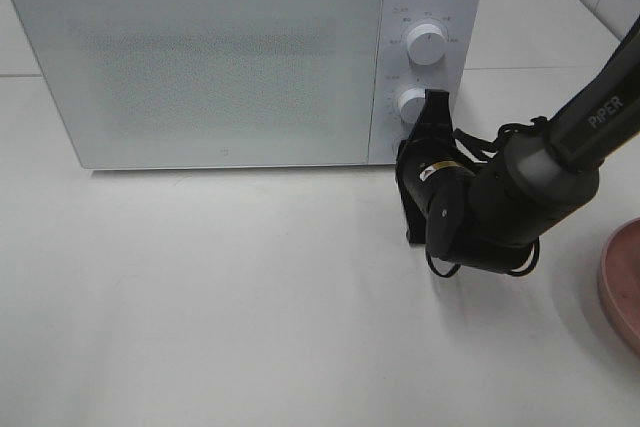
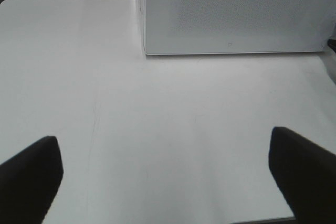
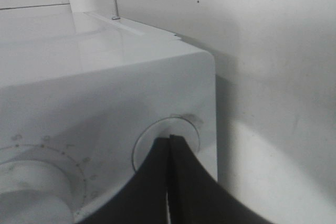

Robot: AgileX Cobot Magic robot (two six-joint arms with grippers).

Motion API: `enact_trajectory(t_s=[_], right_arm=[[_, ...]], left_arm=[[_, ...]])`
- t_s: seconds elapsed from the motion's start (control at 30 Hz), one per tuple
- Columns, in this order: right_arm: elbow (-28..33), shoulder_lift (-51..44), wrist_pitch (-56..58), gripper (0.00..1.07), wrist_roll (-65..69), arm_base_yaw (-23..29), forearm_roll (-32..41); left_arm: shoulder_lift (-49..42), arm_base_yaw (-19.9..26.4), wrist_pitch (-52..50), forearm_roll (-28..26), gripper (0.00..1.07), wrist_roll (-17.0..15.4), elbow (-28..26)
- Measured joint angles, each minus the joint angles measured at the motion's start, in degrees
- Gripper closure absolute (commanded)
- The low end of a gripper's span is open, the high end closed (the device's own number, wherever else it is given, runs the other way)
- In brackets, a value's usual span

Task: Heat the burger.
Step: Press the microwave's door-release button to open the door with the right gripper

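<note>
The right gripper has its fingers pressed together with nothing between them; the tips sit at the lower knob of the microwave, though contact cannot be told; the upper knob lies just past the tips; a pink plate rests well to the right of them. The left gripper stands wide, holding nothing, over the table; the microwave's closed door faces its fingers. The burger shows in no view; its place cannot be told.

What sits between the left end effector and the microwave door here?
Nothing: the left wrist view shows only bare white table between the open left end effector and the microwave door.
</note>
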Motion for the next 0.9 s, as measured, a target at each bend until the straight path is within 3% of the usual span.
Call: enact_trajectory(t_s=[0.7, 0.9], right_arm=[[-3.4, 1.4, 1.3, 1.07, -3.6, -0.1, 3.3], [-6.7, 1.9, 4.5, 1.07, -9.1, 0.2, 8.8]], left_arm=[[0.0, 0.0, 0.0, 0.0, 0.07, 0.0, 0.0], [0.0, 0.0, 0.0, 0.0, 0.07, 0.0, 0.0]])
